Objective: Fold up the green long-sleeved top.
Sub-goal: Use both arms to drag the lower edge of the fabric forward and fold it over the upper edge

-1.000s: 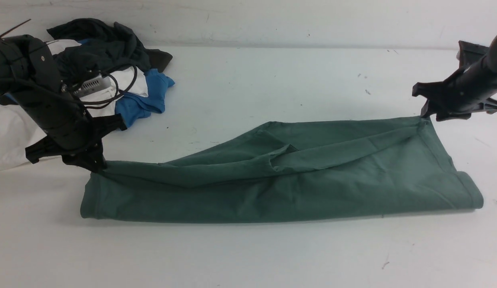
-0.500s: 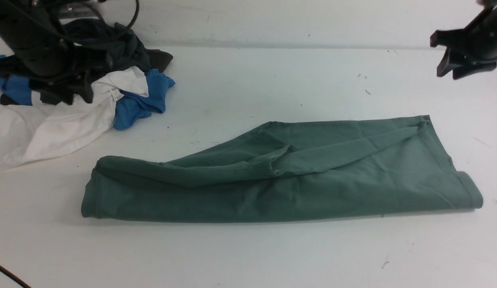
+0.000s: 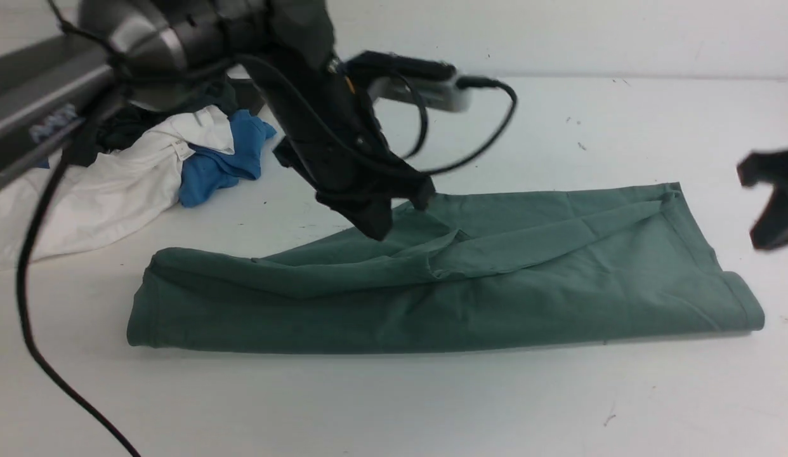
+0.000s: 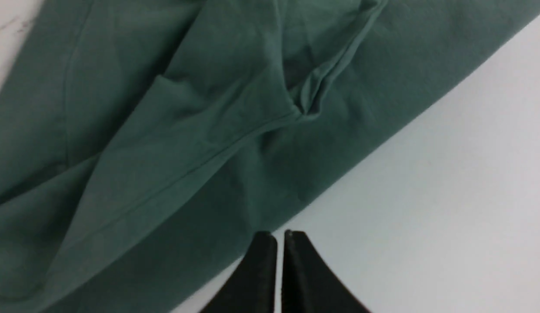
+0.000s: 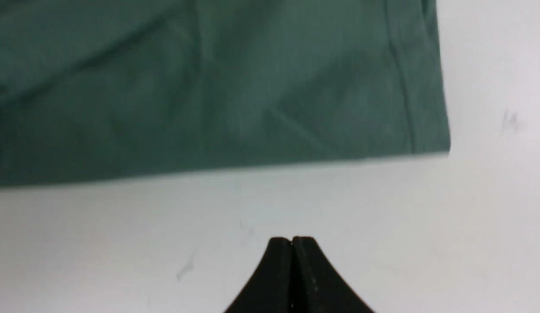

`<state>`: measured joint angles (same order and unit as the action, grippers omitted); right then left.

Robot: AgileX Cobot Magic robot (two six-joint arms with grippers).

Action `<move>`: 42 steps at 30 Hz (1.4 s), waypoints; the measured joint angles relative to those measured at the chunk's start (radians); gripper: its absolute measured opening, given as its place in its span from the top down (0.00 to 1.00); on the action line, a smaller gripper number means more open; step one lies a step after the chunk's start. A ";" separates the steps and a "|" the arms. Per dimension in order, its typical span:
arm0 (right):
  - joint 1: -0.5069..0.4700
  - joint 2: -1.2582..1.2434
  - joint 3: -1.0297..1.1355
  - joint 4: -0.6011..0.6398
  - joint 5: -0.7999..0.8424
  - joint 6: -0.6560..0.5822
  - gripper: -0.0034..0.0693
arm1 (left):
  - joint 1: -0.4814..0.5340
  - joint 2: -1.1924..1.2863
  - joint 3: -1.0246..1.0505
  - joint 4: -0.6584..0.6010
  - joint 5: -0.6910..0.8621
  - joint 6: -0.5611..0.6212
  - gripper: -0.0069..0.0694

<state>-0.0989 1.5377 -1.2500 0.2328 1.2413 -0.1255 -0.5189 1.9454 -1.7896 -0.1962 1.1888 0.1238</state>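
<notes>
Flat on the tabletop point(image 3: 394, 406) across lower centre, the green long-sleeved top point(image 3: 445, 298), folded into a long band. Over its far edge at centre, left claw point(image 3: 376, 223), tips pressed together, empty, arm point(image 3: 305, 114) slanting down from upper left. At right edge, right claw point(image 3: 771, 198) likewise closed, empty, beside the cloth.

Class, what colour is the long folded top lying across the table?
Muted sage green, plain; the top shows best in the front view.
</notes>
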 joint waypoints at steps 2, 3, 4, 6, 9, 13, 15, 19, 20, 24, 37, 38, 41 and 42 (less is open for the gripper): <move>0.000 -0.038 0.068 0.000 -0.005 -0.001 0.97 | -0.020 0.016 0.000 0.033 -0.027 0.000 0.86; 0.000 -0.065 0.131 0.002 -0.020 -0.001 0.97 | -0.049 0.033 0.000 0.086 -0.052 0.000 0.81; 0.000 -0.077 0.176 0.008 -0.040 -0.001 0.97 | -0.070 0.047 0.000 0.128 -0.061 0.000 0.78; 0.000 -0.083 0.212 0.018 -0.065 -0.001 0.97 | -0.099 0.068 0.000 0.196 -0.068 0.000 0.69; 0.000 -0.083 0.237 0.032 -0.090 -0.005 0.97 | -0.144 0.100 0.000 0.300 -0.096 0.001 0.55; 0.000 -0.083 0.240 0.038 -0.110 -0.018 0.97 | -0.176 0.131 0.000 0.401 -0.162 0.003 0.39; 0.000 -0.083 0.240 0.042 -0.117 -0.025 0.97 | -0.181 0.144 0.000 0.419 -0.187 0.003 0.32; 0.000 -0.083 0.240 0.055 -0.122 -0.031 0.97 | -0.182 0.176 0.000 0.429 -0.197 0.003 0.27; 0.000 -0.083 0.240 0.060 -0.125 -0.033 0.97 | -0.182 0.190 0.000 0.431 -0.197 0.000 0.26; 0.000 -0.083 0.240 0.061 -0.142 -0.034 0.97 | -0.182 0.219 0.000 0.433 -0.198 -0.033 0.33; 0.000 -0.083 0.241 0.062 -0.145 -0.034 0.97 | -0.133 0.229 -0.083 0.416 -0.229 -0.073 0.88; 0.000 -0.083 0.241 0.064 -0.145 -0.034 0.97 | -0.115 0.229 -0.119 0.412 -0.237 -0.081 0.88; 0.000 -0.083 0.241 0.072 -0.145 -0.034 0.97 | -0.069 0.233 -0.181 0.404 -0.267 -0.102 0.88; 0.000 -0.083 0.241 0.077 -0.147 -0.034 0.97 | -0.055 0.238 -0.202 0.398 -0.278 -0.107 0.88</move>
<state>-0.0989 1.4547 -1.0086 0.3094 1.0939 -0.1594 -0.5736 2.1835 -1.9913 0.2018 0.9105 0.0166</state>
